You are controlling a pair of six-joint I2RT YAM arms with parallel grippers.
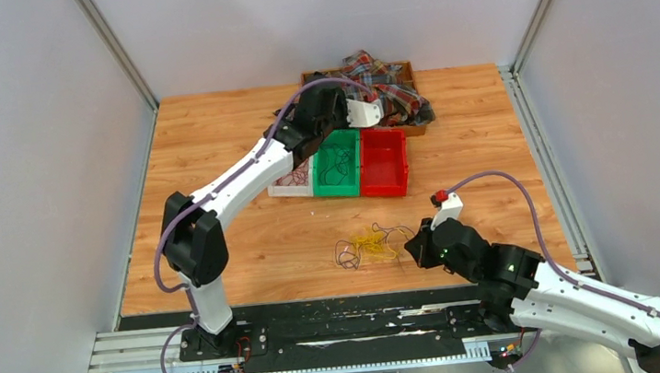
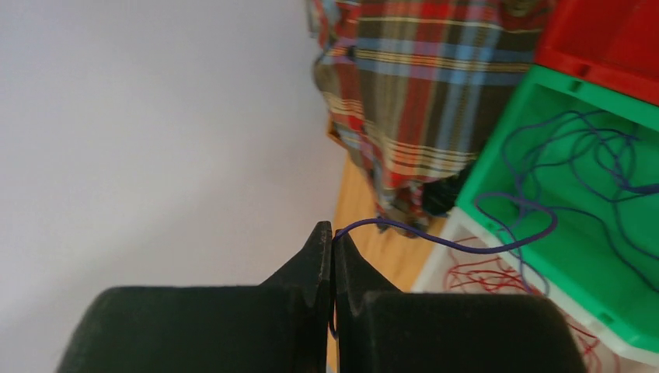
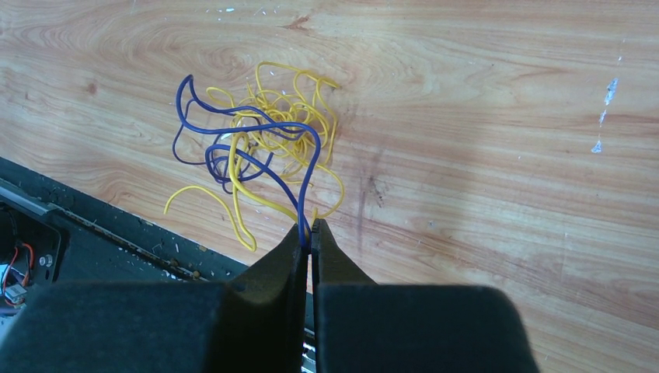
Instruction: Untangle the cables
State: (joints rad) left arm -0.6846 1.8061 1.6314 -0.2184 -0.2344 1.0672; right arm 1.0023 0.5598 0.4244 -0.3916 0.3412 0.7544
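Now, grey walls [image 1: 20,182] ring the wood table [image 1: 249,241]; left gripper [image 2: 332,233] pinches a blue wire [image 2: 482,250], right gripper [image 3: 309,229] a tangled wire [image 3: 309,183].

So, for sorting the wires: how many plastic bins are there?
3, side by side at mid-table: white bin left, green bin middle, red bin right. The left arm partly hides the white one.
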